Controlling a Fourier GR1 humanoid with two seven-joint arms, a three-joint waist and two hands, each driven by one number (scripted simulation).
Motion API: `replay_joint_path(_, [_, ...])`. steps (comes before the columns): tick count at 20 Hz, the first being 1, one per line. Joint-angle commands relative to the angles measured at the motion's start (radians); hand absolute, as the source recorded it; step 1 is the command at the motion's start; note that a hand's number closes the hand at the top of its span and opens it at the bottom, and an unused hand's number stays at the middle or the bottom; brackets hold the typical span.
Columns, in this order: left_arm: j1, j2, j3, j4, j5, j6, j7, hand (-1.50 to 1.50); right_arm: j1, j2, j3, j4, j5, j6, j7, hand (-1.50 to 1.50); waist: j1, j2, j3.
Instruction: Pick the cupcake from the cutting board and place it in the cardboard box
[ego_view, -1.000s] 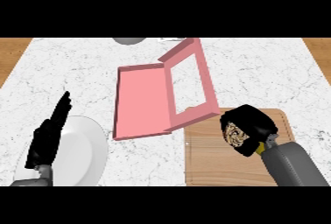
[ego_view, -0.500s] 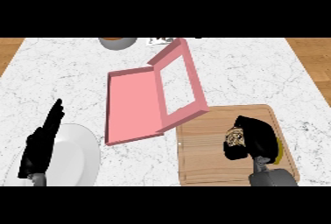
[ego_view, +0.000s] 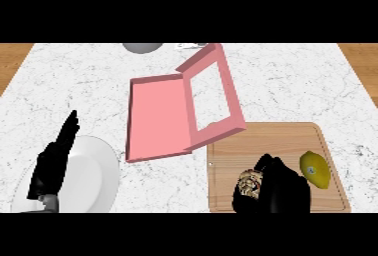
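In my right hand, above the wooden cutting board (ego_view: 251, 142) at the lower right, is the cupcake (ego_view: 251, 182), brown with a pale patterned top. My right hand (ego_view: 279, 192) is curled round it from the right and hides most of it. The pink box (ego_view: 159, 117) lies open in the middle of the counter, its lid (ego_view: 214, 92) tilted up toward the board. My left hand (ego_view: 53, 160) rests open at the lower left, fingers straight and pointing up, over the edge of a white plate.
A yellow lemon (ego_view: 315, 169) lies on the board right of my right hand. The white plate (ego_view: 92, 177) sits at the lower left. A grey bowl (ego_view: 142, 47) and a small white item (ego_view: 190, 46) stand at the counter's far edge.
The view has shifted, so the box and board now sit slightly further right. My right hand has come lower over the board with the cupcake, and the lemon now shows beside it.
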Motion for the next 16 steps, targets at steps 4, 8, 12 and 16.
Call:
replay_joint_path(4, [-0.026, -0.009, -0.016, 0.030, -0.010, -0.009, -0.017, 0.00, -0.120, 0.009, 0.261, -0.226, 0.073, -0.111, 0.169, 1.50, 0.022, 0.006, 0.002])
replay_joint_path(8, [-0.046, 0.019, -0.001, -0.017, 0.000, -0.032, 0.023, 0.00, -0.331, 0.009, 0.275, -0.222, 0.017, -0.076, 0.238, 1.50, 0.042, 0.011, 0.002])
replay_joint_path(12, [-0.086, 0.010, 0.011, 0.059, 0.001, -0.032, -0.012, 0.00, -0.539, 0.009, 0.284, -0.149, -0.070, -0.076, 0.333, 1.50, 0.045, 0.015, 0.001])
replay_joint_path(16, [-0.023, 0.003, -0.007, 0.003, -0.002, -0.039, -0.012, 0.00, -0.691, 0.009, 0.186, -0.059, -0.177, -0.085, 0.362, 1.50, 0.054, 0.013, 0.001])
